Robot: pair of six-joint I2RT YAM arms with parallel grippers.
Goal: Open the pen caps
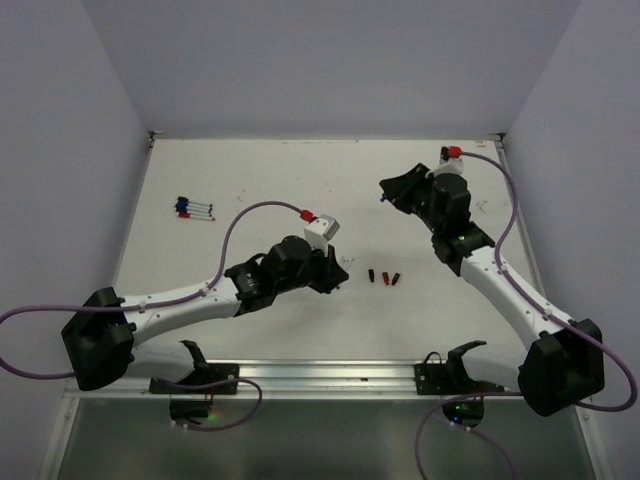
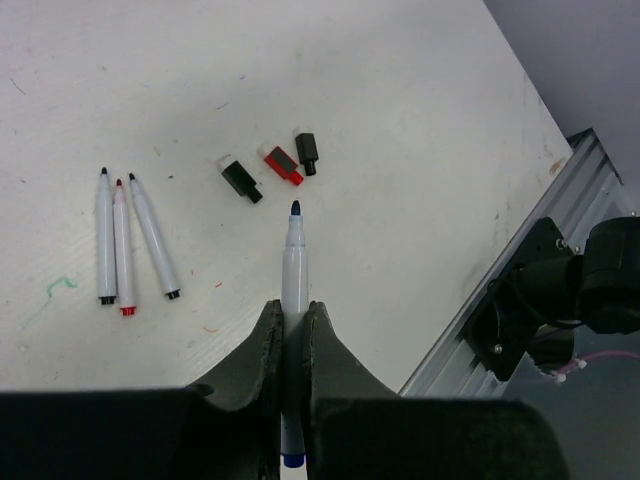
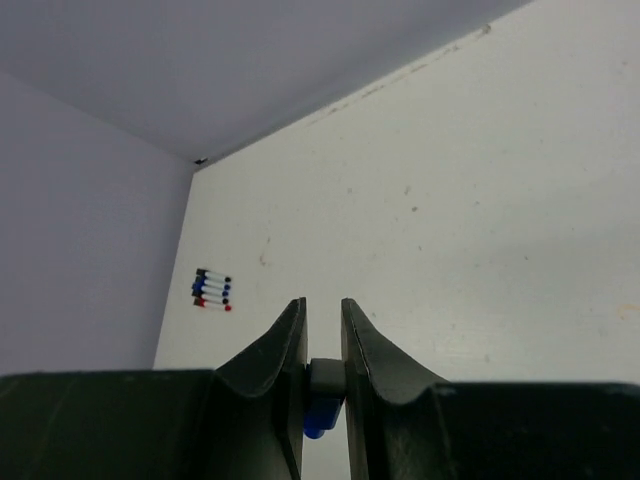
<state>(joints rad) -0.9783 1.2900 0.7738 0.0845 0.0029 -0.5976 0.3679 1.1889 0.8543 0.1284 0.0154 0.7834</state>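
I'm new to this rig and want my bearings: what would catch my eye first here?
The left jaws are shut on an uncapped blue-tipped pen, while the right jaws, farther back on the right, pinch a blue cap. Between the arms lie three loose caps, two black and one red. A cluster of capped pens sits at the far left.
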